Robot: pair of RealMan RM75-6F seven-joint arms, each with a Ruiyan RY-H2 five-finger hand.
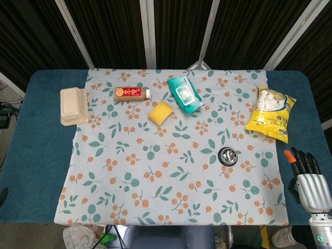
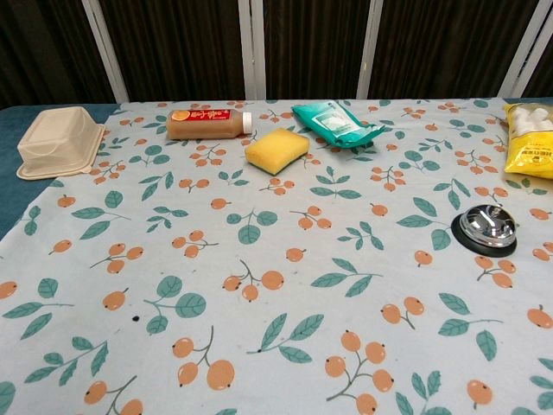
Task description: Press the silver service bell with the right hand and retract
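The silver service bell (image 1: 227,155) sits on a black base on the floral cloth, right of centre; in the chest view the silver service bell (image 2: 487,228) stands at the right. My right hand (image 1: 307,179) hovers over the table's right front corner, well to the right of and nearer than the bell, its dark fingers extended and apart, holding nothing. The chest view does not show that hand. Only a dark bit of my left hand shows, at the head view's left edge.
At the back lie a beige clamshell box (image 1: 73,106), a juice bottle (image 1: 132,93), a yellow sponge (image 1: 161,112) and a teal wipes pack (image 1: 184,94). A yellow snack bag (image 1: 271,113) lies behind the bell at the right. The floral cloth (image 1: 155,176) covers a blue table.
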